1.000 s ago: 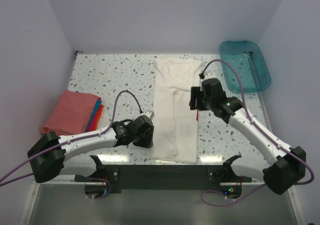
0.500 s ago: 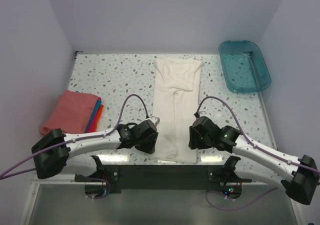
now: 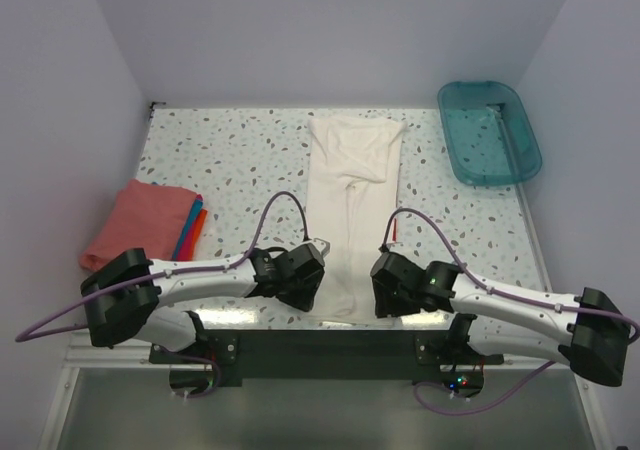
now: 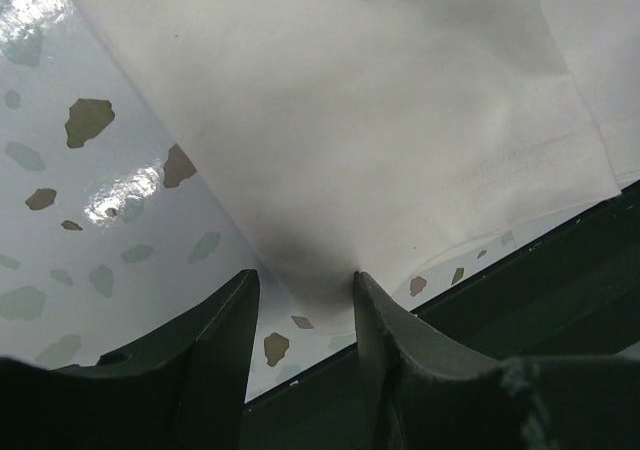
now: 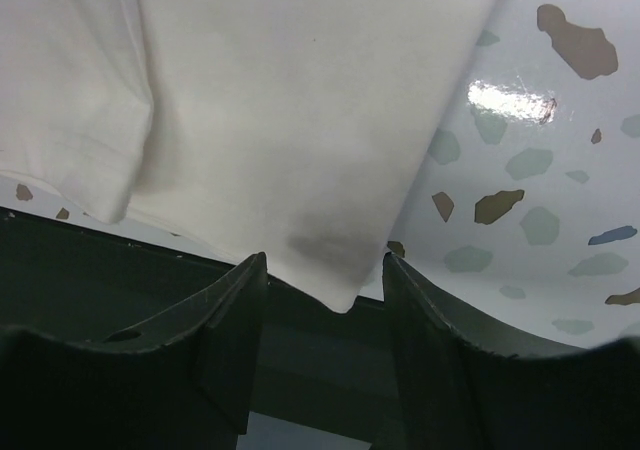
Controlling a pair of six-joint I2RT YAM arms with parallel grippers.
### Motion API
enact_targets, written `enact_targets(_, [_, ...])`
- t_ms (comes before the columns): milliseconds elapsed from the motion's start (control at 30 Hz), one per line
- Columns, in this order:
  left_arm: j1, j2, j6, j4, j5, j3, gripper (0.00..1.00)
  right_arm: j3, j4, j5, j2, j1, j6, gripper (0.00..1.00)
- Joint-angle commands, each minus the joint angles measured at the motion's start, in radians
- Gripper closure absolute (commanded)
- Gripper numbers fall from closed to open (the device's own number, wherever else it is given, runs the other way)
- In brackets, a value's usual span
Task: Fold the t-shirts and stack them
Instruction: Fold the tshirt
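Observation:
The large white t-shirt (image 3: 352,210) lies folded into a long strip down the middle of the table, with a sliver of red print (image 3: 393,228) showing at its right edge. My left gripper (image 3: 306,274) is low at the strip's near left corner. It is open, its jaws straddling that corner (image 4: 310,270). At the near right corner is my right gripper (image 3: 384,286), also open, with the hem corner (image 5: 335,270) lying loose between its jaws. A stack of folded t-shirts (image 3: 140,220) sits at the left, salmon-pink on top with orange-red and blue edges (image 3: 192,232).
A teal translucent tub (image 3: 488,132) stands at the back right corner. The black mounting bar (image 3: 330,348) runs along the table's near edge just under both grippers. White walls close in the left, back and right sides.
My right arm swung from beside the shirt's middle down to its near right corner. My left gripper shifted right and nearer, onto the near left corner.

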Motion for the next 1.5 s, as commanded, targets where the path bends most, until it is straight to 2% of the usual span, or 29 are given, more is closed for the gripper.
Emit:
enact_targets(0, [-0.009, 0.006, 0.009, -0.004, -0.015, 0.025, 0.54, -0.016, 0.032, -0.015, 0.004, 0.013, 0.043, 0.46])
enact_targets(133, [-0.010, 0.003, -0.004, -0.001, -0.009, 0.010, 0.61, -0.029, 0.037, -0.029, 0.008, 0.023, 0.052, 0.46])
enact_targets(333, [-0.015, -0.012, -0.028, 0.002, -0.008, -0.019, 0.83, -0.062, 0.066, -0.064, 0.016, 0.027, 0.067, 0.47])
enact_targets(433, [-0.015, -0.043, -0.043, 0.002, -0.006, -0.039, 0.91, -0.080, 0.078, -0.074, 0.011, 0.027, 0.075, 0.49])
enact_targets(500, [-0.015, -0.058, -0.057, -0.003, -0.005, -0.047, 0.94, -0.089, 0.089, -0.078, 0.007, 0.027, 0.087, 0.51])
enact_targets(567, [-0.015, -0.084, -0.071, -0.010, -0.008, -0.062, 1.00, -0.103, 0.102, -0.086, 0.002, 0.027, 0.101, 0.62])
enact_targets(800, [-0.015, -0.168, -0.099, -0.013, -0.014, -0.091, 1.00, -0.112, 0.102, -0.081, -0.013, 0.027, 0.112, 0.79])
enact_targets(833, [-0.015, -0.176, -0.093, -0.006, -0.009, -0.081, 0.98, -0.114, 0.102, -0.081, -0.013, 0.027, 0.113, 0.81])
enact_targets(867, [-0.015, -0.193, -0.090, -0.003, -0.008, -0.074, 0.92, -0.115, 0.104, -0.083, -0.015, 0.027, 0.115, 0.84])
enact_targets(900, [-0.015, -0.201, -0.089, 0.002, -0.009, -0.070, 0.76, -0.118, 0.104, -0.083, -0.015, 0.027, 0.115, 0.85])
enact_targets(1000, [-0.015, -0.188, -0.086, 0.000, -0.022, -0.042, 0.62, -0.120, 0.101, -0.081, -0.021, 0.027, 0.118, 0.87])
enact_targets(1233, [-0.015, -0.083, -0.090, 0.037, -0.002, -0.013, 0.53, -0.114, 0.081, -0.066, -0.036, 0.027, 0.118, 0.88])
enact_targets(1467, [-0.016, -0.024, -0.085, 0.059, 0.001, 0.002, 0.53, -0.120, 0.093, -0.069, -0.027, 0.027, 0.115, 0.88])
